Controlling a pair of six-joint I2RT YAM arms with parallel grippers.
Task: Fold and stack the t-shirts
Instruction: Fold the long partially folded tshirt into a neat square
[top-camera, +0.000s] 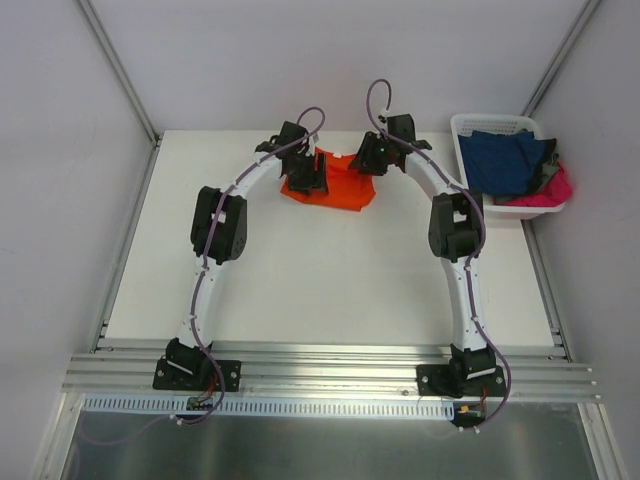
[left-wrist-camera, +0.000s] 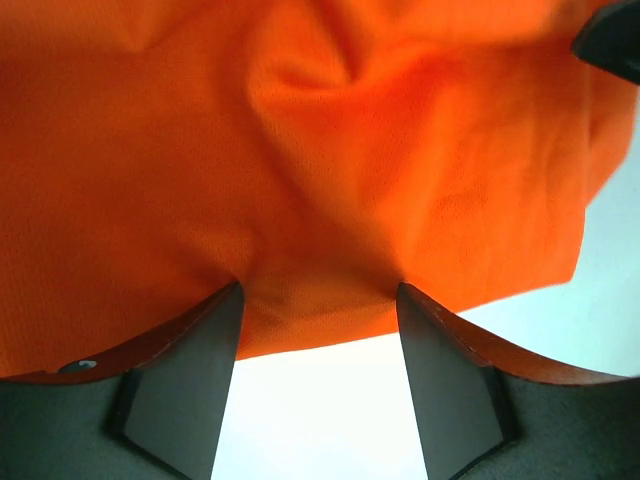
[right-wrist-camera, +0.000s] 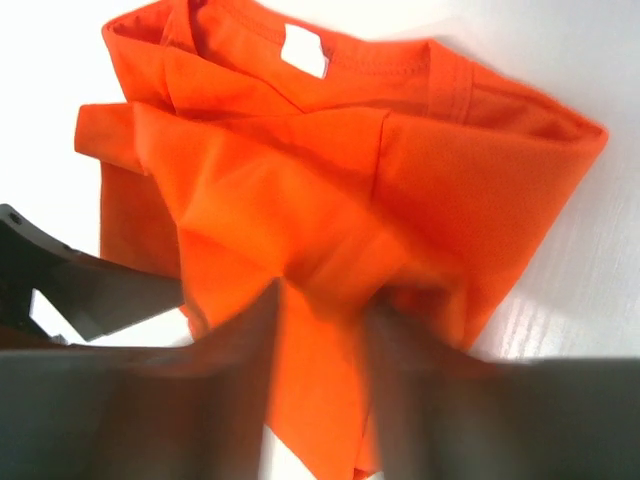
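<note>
Orange t-shirt (left-wrist-camera: 320, 150) touching spread left jaws

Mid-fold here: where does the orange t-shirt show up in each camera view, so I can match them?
Top external: the orange t-shirt lies bunched at the far middle of the white table.
Left wrist: it fills the upper two thirds of the picture, with its edge running low across it.
Right wrist: it lies in the centre, collar at the top.
Shared landmark: the white table showing past the shirt's edge in every view.
</note>
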